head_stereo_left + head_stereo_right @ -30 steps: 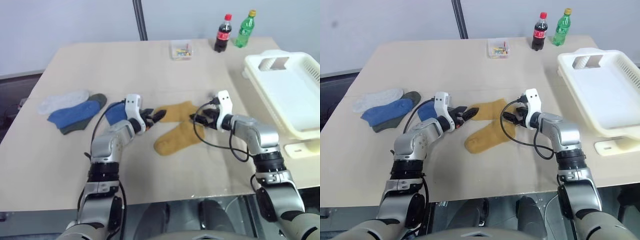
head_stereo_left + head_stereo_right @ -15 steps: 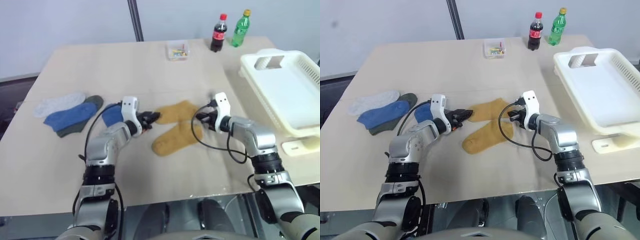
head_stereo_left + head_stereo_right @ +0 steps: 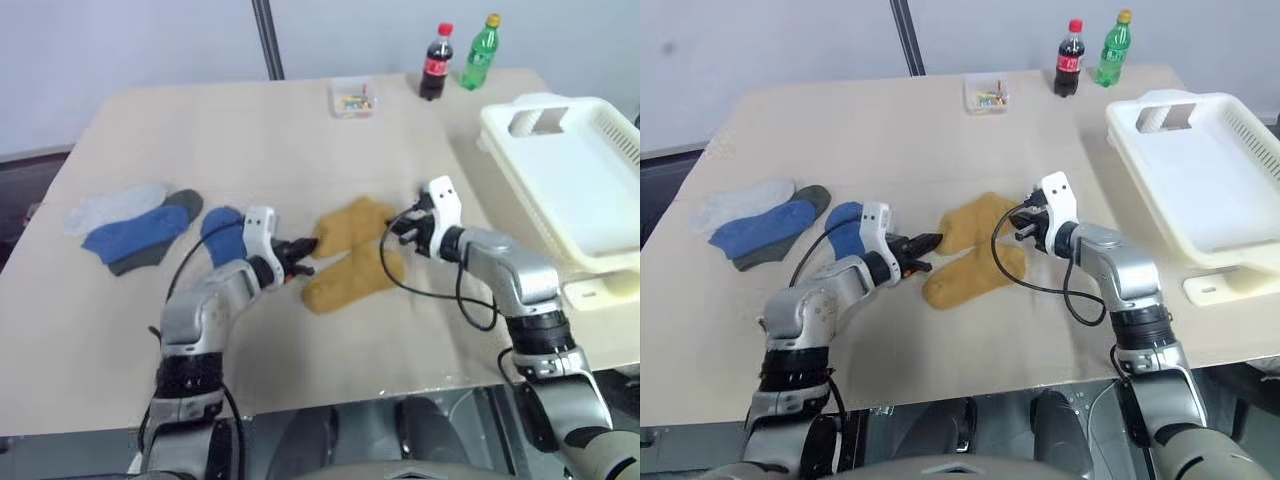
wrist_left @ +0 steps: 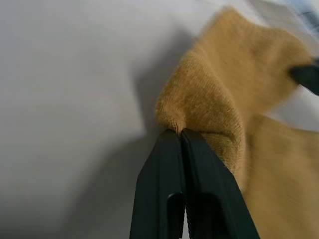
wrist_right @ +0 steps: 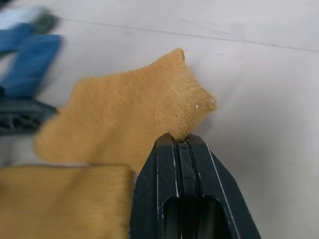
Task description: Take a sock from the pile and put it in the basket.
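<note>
Table (image 3: 300, 140): basket (image 3: 575, 190) far right, inside bare. Pile (image 3: 140, 225) left. Sock (image 3: 350, 225) mid-table, long axis left-right, lying just behind second mustard sock (image 3: 345, 280). Left gripper (image 3: 303, 250) pinched closed on left end, right gripper (image 3: 392, 232) on right end.

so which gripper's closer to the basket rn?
Right. The right gripper pinches the sock on the side toward the basket; the left gripper pinches its far side.
</note>
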